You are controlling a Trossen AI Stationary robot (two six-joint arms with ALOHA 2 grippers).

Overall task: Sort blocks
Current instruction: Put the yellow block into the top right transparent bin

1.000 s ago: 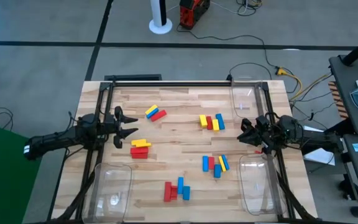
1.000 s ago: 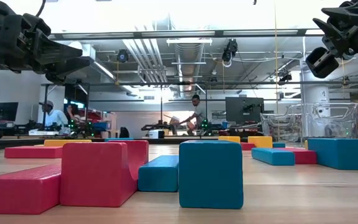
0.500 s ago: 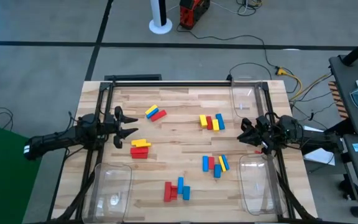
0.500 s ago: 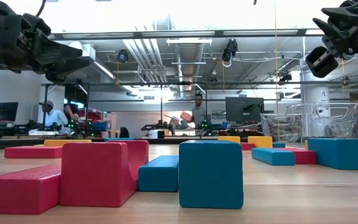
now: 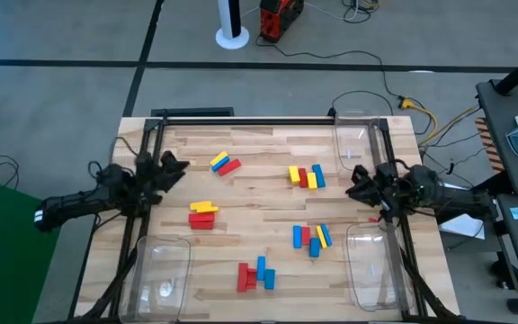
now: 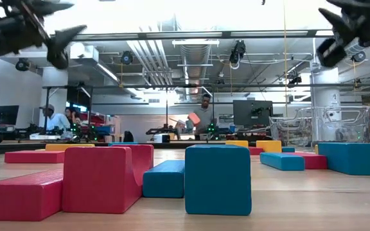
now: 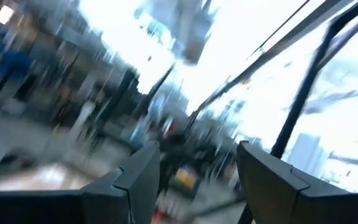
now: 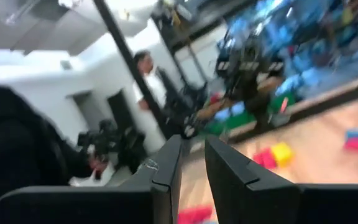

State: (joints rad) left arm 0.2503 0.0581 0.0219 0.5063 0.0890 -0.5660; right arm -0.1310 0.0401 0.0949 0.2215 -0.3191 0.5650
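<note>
A: Blocks [image 5: 306,177] scattered in five small clusters across the wooden table [image 5: 259,243]; red, yellow and blue mixed in most; none in the clear bins [image 5: 374,264] at the corners.

B: Seen only from above, though; from table height just the nearest red and blue ones [image 6: 217,178] looming large, the rest thin strips behind.

A: Left gripper [image 5: 174,167] at the table's left edge, raised off the wood, near the yellow and red pair [image 5: 225,163] but not touching; carrying nothing.

B: Jaws there parted fairly wide in the left wrist view [image 7: 191,180], nothing between them; too small to judge from overhead.

A: Right gripper [image 5: 356,184] over the right edge, between the two right-hand bins, well apart from the nearest cluster.

B: Fingers [image 8: 166,165] close together in the right wrist view, a narrow slit, nothing gripped; beyond them a person [image 8: 154,81] standing in the room, blurred.

A: Also visible at table height: a person [image 6: 203,112] far behind, and another [image 6: 55,120] at left.
</note>
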